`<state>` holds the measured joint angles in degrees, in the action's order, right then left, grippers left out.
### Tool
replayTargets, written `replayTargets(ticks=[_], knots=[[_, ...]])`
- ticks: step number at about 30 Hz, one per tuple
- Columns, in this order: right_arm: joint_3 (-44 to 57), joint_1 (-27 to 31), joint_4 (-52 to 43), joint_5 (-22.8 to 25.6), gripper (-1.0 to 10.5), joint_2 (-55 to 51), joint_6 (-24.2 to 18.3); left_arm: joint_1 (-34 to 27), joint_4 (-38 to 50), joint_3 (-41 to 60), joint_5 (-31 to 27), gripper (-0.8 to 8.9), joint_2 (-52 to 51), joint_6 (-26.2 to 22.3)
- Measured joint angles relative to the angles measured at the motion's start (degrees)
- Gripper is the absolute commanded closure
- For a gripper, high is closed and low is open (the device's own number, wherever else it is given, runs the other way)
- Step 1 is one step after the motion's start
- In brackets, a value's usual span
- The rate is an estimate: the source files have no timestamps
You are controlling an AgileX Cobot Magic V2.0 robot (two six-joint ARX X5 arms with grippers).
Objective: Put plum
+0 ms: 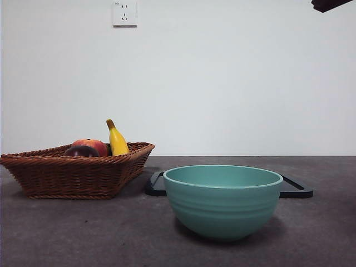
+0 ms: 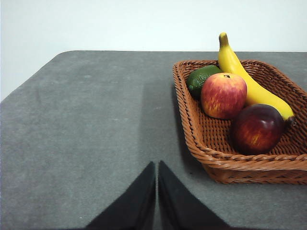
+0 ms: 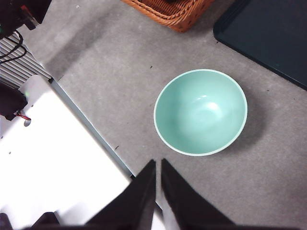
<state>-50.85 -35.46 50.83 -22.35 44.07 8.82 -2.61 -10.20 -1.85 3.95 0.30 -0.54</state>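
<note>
Plum (image 2: 257,128) lay in wicker basket (image 2: 192,125), at the corner nearest the left wrist camera, touching banana (image 2: 244,79) and just beside red-orange fruit (image 2: 223,95). Green fruit (image 2: 200,79) sat tucked behind the red-orange one, against the basket's wall. From the front, basket stood at the left on grey table (image 1: 83,233), with only the plum's dark top, the red-orange fruit and the banana's upright tip showing above the rim. Teal bowl (image 1: 222,203) stood alone nearer the camera, apart from the basket, with black tray (image 1: 297,189) flat behind it. Left gripper (image 2: 157,167) hung over bare table beside the basket, well apart from the plum, its 2 fingers (image 2: 139,201) pressed together and holding nothing. Right gripper (image 3: 158,165) hovered high above the table's near edge, close to the bowl's rim but not over it, fingers likewise together and empty. White wall socket (image 1: 124,13) carried small print at its corner, too tiny to read. No other writing legible anywhere. Dark tip of 1 arm showed at the front view's top right corner.
</note>
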Motion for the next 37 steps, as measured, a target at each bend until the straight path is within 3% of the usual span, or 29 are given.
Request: replayTargets(ticks=[7,15,17,20,28,37], knots=[[0.0,3.7,-4.5,1.2,9.4,-1.0,-3.0,0.0,0.0,0.0,0.0,8.06,0.0,0.0],[6.1,23.1,-18.9,1.4,9.4,-8.0,-7.0,0.0,0.0,0.0,0.0,8.06,0.0,0.0],[10.7,30.3,-23.2,1.7,9.4,-12.9,-7.9,0.0,0.0,0.0,0.0,8.06,0.0,0.0],[20.1,36.5,-31.2,4.5,9.4,-21.3,-8.9,0.0,0.0,0.0,0.0,8.06,0.0,0.0],[38.3,38.2,-44.7,13.0,9.4,-34.3,-8.6,0.0,0.0,0.0,0.0,8.06,0.0,0.0],[47.8,38.2,-48.6,16.6,9.4,-40.5,-6.2,0.0,0.0,0.0,0.0,8.06,0.0,0.0]])
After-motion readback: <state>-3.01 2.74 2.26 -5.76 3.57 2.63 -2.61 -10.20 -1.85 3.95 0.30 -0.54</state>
